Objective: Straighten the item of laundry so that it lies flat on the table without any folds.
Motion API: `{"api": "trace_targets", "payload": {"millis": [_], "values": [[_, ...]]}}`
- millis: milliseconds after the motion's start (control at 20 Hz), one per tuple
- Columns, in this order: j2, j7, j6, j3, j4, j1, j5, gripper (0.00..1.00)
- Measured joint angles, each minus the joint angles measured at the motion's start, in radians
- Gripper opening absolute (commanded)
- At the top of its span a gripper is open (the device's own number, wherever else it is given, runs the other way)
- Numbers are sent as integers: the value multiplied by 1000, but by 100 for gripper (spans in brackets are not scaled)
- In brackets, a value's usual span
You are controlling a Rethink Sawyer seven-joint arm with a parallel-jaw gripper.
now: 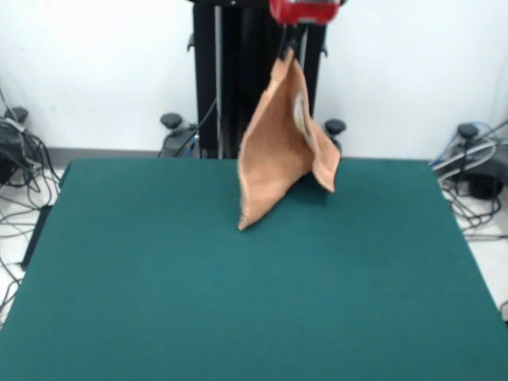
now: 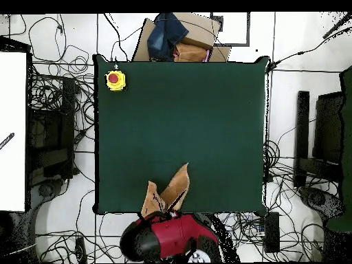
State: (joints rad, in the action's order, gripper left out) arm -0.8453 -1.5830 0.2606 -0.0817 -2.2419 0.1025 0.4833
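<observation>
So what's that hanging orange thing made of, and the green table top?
The towel looks like soft cloth, maybe terry: it droops in limp folds from the gripper and has a dull, matte face. The table seems topped with a felt-like fabric: flat, even green, with no shine. The weave of both is too fine to tell.

front oblique, overhead straight down, table [image 1: 159,302] shared

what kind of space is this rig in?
Likely a robotics lab, not a home. A green felt-topped table stands on a pale floor strewn with cables, a yellow box with a red button sits at one table corner, and the gripper dangles a towel.
</observation>
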Motion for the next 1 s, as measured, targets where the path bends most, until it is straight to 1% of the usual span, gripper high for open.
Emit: {"api": "trace_targets", "payload": {"millis": [150,200,250,450,700,1000], "values": [[72,0,-48,-4,34,-10,-1,0],[105,0,-68,-7,49,-14,-2,0],[156,0,-102,-14,72,-22,-6,0],[230,0,-143,-36,96,-26,-13,0],[255,0,-143,-54,97,-26,-14,0],[243,0,-143,-57,97,-24,-22,0]]}}
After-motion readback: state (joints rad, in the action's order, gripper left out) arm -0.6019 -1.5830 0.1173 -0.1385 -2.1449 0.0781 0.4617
